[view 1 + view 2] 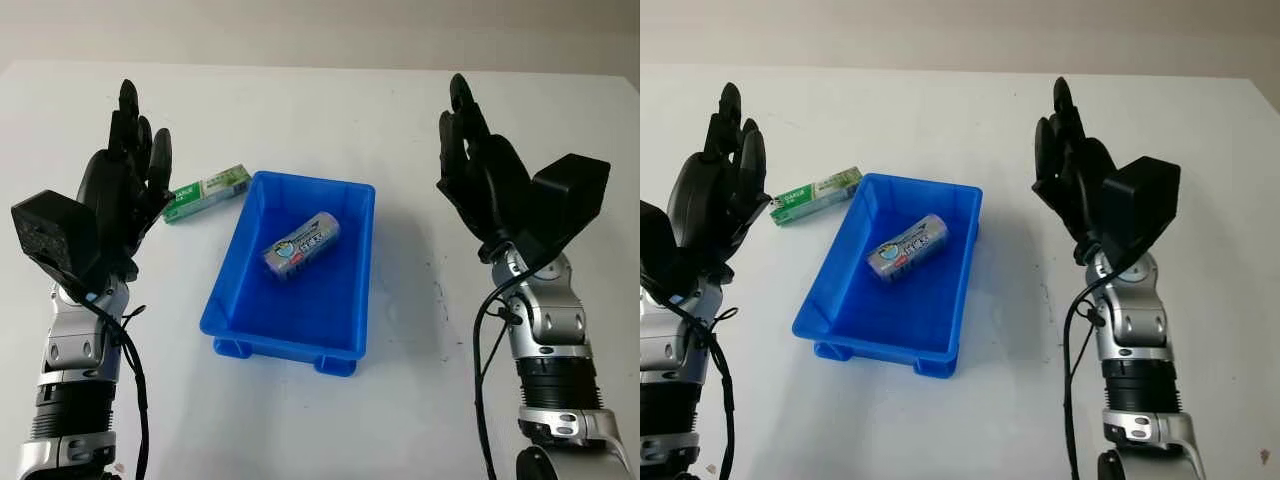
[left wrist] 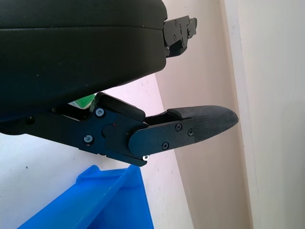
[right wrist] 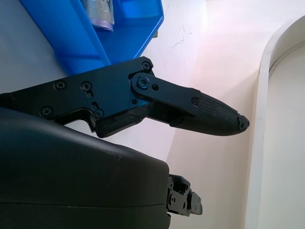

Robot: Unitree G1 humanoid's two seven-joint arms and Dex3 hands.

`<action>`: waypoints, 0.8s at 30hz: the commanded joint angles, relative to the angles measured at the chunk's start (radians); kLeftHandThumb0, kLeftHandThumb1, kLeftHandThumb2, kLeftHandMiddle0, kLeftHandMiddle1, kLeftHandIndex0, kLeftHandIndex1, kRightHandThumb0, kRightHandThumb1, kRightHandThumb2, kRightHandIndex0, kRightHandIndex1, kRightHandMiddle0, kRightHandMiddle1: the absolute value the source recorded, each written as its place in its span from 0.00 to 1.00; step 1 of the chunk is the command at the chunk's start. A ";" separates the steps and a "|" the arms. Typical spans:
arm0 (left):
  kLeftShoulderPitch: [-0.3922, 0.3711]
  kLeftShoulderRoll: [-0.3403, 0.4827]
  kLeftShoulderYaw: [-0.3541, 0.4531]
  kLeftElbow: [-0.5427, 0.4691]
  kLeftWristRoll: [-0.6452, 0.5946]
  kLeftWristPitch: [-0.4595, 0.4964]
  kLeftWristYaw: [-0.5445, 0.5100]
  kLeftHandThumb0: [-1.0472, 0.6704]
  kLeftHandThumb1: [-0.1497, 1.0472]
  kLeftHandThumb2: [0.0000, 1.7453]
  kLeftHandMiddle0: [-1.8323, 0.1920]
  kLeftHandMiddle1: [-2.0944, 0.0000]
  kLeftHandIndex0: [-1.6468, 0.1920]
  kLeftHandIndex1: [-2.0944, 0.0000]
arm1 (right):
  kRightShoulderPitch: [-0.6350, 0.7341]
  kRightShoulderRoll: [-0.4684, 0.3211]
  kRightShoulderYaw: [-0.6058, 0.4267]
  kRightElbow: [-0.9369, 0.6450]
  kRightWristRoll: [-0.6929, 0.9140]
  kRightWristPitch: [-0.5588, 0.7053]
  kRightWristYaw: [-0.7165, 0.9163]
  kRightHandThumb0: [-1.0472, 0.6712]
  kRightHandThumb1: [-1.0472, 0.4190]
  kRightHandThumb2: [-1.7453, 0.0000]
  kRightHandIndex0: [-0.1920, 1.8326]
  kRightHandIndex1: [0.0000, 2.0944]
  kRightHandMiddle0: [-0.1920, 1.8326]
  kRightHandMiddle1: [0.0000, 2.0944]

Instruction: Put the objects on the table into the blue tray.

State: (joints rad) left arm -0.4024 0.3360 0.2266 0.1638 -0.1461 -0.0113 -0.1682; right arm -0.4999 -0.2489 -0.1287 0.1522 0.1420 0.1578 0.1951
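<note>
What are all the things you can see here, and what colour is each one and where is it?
Tray: one, blue, in the middle of the table, between the two hands.
Can: one, silver with a printed label, lying on its side inside the tray.
Box: one, green and white, lying on the table just outside the tray's far left corner.
Table: one, white, under everything.
Left hand: one, black, open, raised at the left of the tray, close to the box.
Right hand: one, black, open, raised at the right of the tray.
</note>
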 commanded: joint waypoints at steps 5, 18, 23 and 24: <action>-0.019 0.014 0.008 0.007 0.004 -0.007 0.000 0.18 1.00 0.35 1.00 1.00 1.00 1.00 | -0.001 0.002 -0.014 -0.003 0.007 -0.017 -0.007 0.16 0.00 0.56 0.00 0.00 0.00 0.00; -0.200 0.189 -0.050 0.118 0.205 0.064 0.017 0.17 1.00 0.36 0.99 0.99 0.99 1.00 | -0.006 -0.010 -0.020 -0.020 0.005 -0.009 -0.006 0.17 0.00 0.55 0.00 0.00 0.00 0.00; -0.339 0.306 -0.168 0.227 0.379 0.080 -0.036 0.20 1.00 0.29 1.00 0.99 0.99 0.99 | -0.011 -0.010 -0.025 -0.017 0.015 -0.007 0.002 0.17 0.00 0.55 0.00 0.00 0.00 0.00; -0.364 0.311 -0.183 0.247 0.395 0.100 -0.047 0.19 1.00 0.24 1.00 0.99 1.00 0.99 | -0.012 -0.011 -0.024 -0.017 0.013 -0.006 0.003 0.17 0.00 0.55 0.00 0.00 0.00 0.00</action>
State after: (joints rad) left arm -0.7284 0.6275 0.0671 0.3874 0.2291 0.0742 -0.2036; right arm -0.5038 -0.2516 -0.1468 0.1513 0.1524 0.1552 0.1957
